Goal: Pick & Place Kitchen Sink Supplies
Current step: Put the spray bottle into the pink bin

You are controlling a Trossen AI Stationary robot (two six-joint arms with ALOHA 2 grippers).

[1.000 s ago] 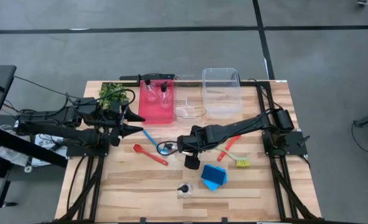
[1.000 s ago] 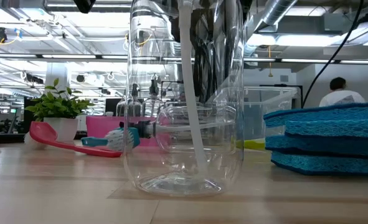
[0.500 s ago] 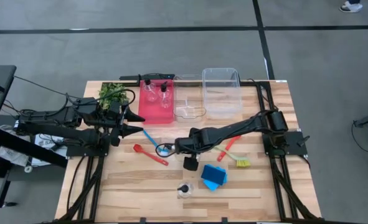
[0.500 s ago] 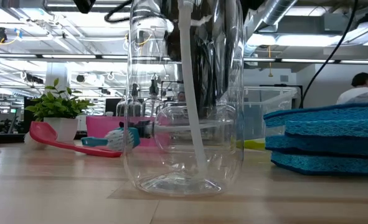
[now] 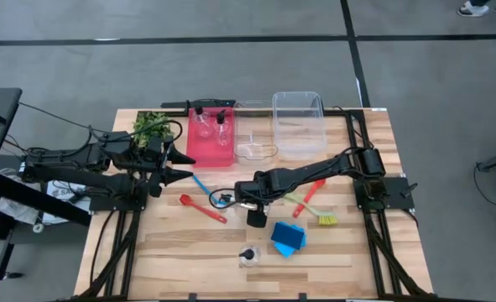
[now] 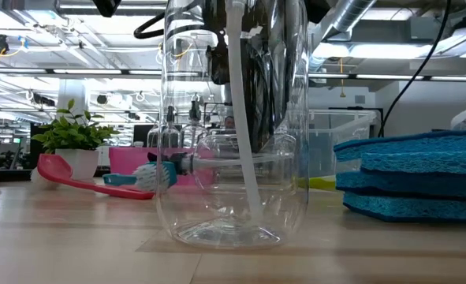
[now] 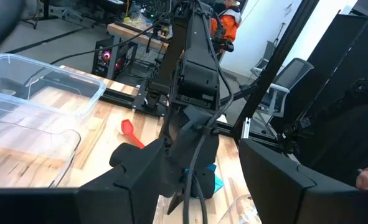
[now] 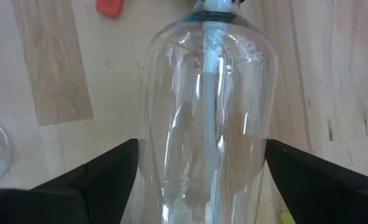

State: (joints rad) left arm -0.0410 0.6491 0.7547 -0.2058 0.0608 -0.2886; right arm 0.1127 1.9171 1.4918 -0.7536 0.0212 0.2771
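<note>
I have the right gripper [image 5: 253, 202] clamped on a clear bottle [image 8: 208, 112] lying mid-table beside the blue brush [image 5: 202, 187] — held across the body, I judge, to carry it to the red bin [image 5: 210, 141] — while the left gripper [image 5: 185, 164] waits open by the plant [image 5: 151, 126].

- My right gripper [image 5: 253, 202] has bare table [image 5: 172, 247] toward 7 o'clock.
- At 12 o'clock, the clear tray blocks.
- At 4 o'clock, sponges [image 5: 288, 238] obstruct passage.
</note>
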